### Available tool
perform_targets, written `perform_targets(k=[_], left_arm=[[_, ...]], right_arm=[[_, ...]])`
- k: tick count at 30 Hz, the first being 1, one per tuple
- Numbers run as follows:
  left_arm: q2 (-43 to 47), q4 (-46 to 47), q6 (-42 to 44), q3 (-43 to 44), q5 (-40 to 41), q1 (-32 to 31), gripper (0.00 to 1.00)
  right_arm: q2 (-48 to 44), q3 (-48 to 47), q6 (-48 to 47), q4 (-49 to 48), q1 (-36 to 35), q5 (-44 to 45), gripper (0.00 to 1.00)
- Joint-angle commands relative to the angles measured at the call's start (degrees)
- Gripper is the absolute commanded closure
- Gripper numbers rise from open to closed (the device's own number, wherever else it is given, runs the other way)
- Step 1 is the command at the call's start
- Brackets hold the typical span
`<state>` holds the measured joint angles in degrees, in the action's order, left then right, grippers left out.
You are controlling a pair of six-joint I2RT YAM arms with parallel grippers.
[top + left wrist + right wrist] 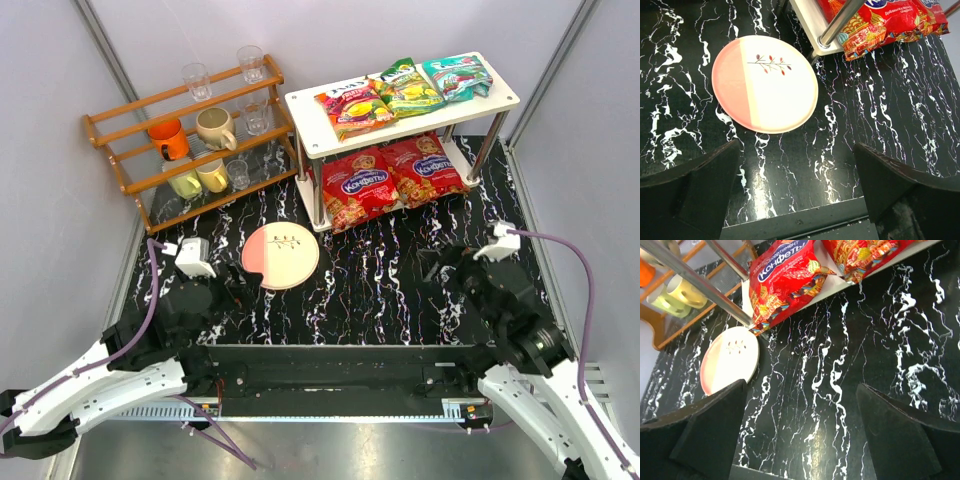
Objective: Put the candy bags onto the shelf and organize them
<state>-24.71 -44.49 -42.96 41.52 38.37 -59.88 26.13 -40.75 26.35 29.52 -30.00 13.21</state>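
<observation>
The white two-tier shelf (502, 98) stands at the back right. On its top tier an orange candy bag (353, 107), a yellow-green one (408, 87) and a teal one (457, 75) lie side by side. Two large red bags (358, 185) (425, 168) rest on the lower tier; the left one (785, 275) overhangs the front edge. My left gripper (238, 288) (796, 150) hovers open and empty over the black marbled table near the front left. At the front right, my right gripper (450, 270) (801, 387) is open too, holding nothing.
A pink-and-cream plate (280, 255) (765, 82) lies on the table between the left gripper and the shelf. An orange-brown wooden rack (120, 145) with cups and glasses stands at the back left. Metal shelf legs (837, 22) reach down to the table. Grey walls close in both sides.
</observation>
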Motion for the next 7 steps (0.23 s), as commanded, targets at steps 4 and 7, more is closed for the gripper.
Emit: perform_targets(k=[4, 7], left_arm=[[4.7, 0.3, -0.2, -2.8, 1.6, 0.3, 0.01], [5.2, -0.1, 0.5, -2.5, 2.1, 0.3, 0.01]], right_arm=[[-4.6, -0.9, 10.6, 9.6, 0.0, 5.8, 0.0], [-4.6, 0.0, 12.3, 10.2, -0.1, 5.6, 0.0]])
